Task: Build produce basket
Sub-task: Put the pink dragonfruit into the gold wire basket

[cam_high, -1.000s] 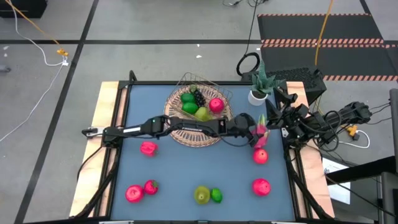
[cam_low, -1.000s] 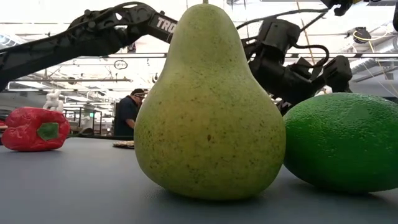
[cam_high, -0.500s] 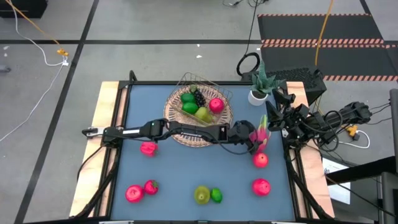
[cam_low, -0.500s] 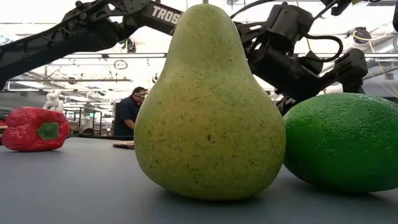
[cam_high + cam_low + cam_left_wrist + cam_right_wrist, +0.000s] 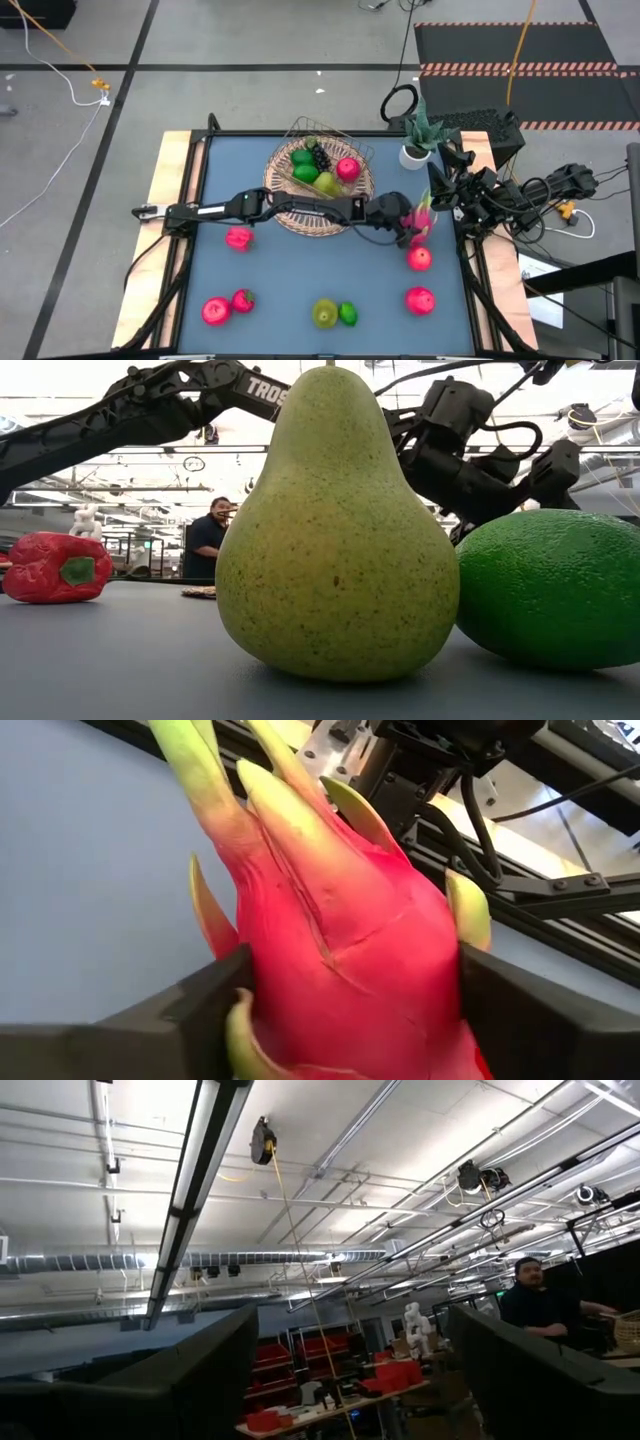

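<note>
Table [image 5: 250, 275] first, blue-topped, with the round wicker basket [image 5: 285, 212] at its far middle already holding green fruit, a dark grape bunch and a red fruit. Left arm reaches across the basket's near rim to the right side, where the left gripper [image 5: 410, 228] has its fingers [image 5: 190, 1010] pressed against both sides of the pink dragon fruit [image 5: 345, 945] – pinching it, green tips pointing away. Right gripper [image 5: 455, 190] waits folded at the table's right edge, fingers [image 5: 150, 1380] spread and aimed at the ceiling. Loose produce on the near table – red fruits, a pear [image 5: 335, 525] touching a lime [image 5: 555, 585], a red pepper [image 5: 55, 567]
</note>
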You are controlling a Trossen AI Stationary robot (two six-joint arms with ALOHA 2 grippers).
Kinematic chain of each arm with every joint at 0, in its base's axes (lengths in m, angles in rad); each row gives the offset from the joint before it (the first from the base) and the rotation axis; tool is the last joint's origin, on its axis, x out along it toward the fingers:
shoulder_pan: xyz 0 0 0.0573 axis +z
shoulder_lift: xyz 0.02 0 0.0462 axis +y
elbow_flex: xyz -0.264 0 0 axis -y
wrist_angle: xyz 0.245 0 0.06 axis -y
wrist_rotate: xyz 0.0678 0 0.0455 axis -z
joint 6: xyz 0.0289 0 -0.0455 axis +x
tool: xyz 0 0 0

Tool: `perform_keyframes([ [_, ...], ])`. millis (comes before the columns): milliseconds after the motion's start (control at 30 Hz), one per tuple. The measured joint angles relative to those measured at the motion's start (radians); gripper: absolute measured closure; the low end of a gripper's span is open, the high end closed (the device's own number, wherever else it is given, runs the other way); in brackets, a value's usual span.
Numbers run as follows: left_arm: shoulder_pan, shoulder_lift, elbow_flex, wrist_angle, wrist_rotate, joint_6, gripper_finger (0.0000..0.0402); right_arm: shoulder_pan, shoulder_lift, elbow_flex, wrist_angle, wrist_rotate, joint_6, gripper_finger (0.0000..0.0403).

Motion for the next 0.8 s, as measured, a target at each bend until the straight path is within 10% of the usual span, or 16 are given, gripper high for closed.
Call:
perform_keyframes([
  [267, 0.004, -0.002, -0.029, 0.059, 0.016, 0.032, 0.0208, 0.0, 0.0, 0.0, -0.002, 0.0, 0.0, 0.008],
  [800, 0.054, -0.208, -0.035, -0.191, -0.06, 0.334, 0.0202, 0.0, 0.0, 0.0, -0.025, -0.121, 0.068, 0.008],
])
